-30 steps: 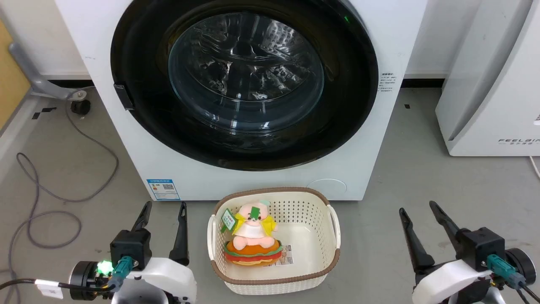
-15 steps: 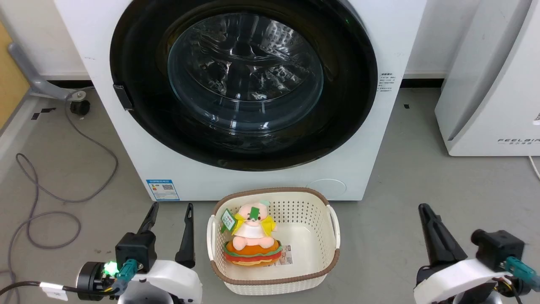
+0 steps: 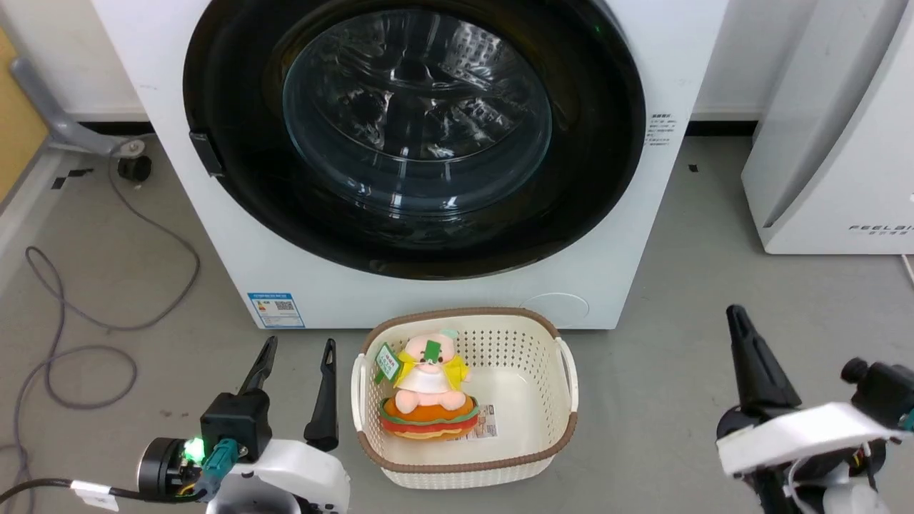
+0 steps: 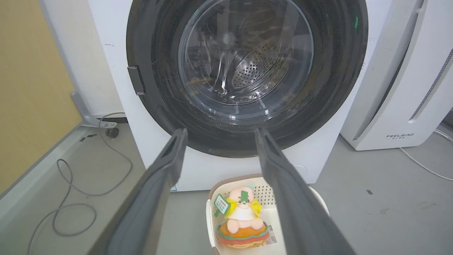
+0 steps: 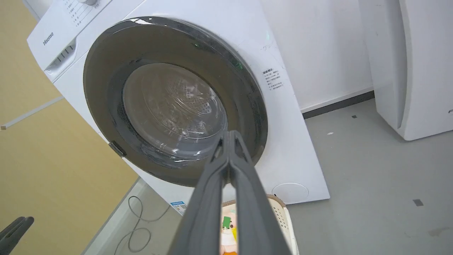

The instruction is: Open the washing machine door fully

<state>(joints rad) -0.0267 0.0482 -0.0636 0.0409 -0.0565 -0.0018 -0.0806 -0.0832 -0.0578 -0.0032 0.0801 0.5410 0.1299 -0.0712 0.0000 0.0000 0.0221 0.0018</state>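
The washing machine door (image 3: 416, 128) is a big round black-rimmed disc with a bulging glass window, lying flat against the white machine front; a small dark catch (image 3: 207, 153) sits on its left rim. The door (image 4: 246, 60) fills the upper part of the left wrist view, and the door (image 5: 173, 106) appears tilted in the right wrist view. My left gripper (image 3: 300, 344) stands open low at the left, empty, short of the machine. My right gripper (image 3: 735, 314) is at the lower right, turned on its side; its fingers meet at the tips, so the right gripper (image 5: 229, 134) is shut on nothing.
A cream basket (image 3: 565, 378) holding a plush toy (image 3: 427, 389) sits on the floor right in front of the machine, between my grippers. A white FEELBIR appliance (image 3: 835, 143) stands at the right. A grey cable (image 3: 78, 350) loops over the floor at the left.
My right gripper has gone from open to shut, rolled onto its side and moved right and forward. The left gripper edged right. The door has not moved.
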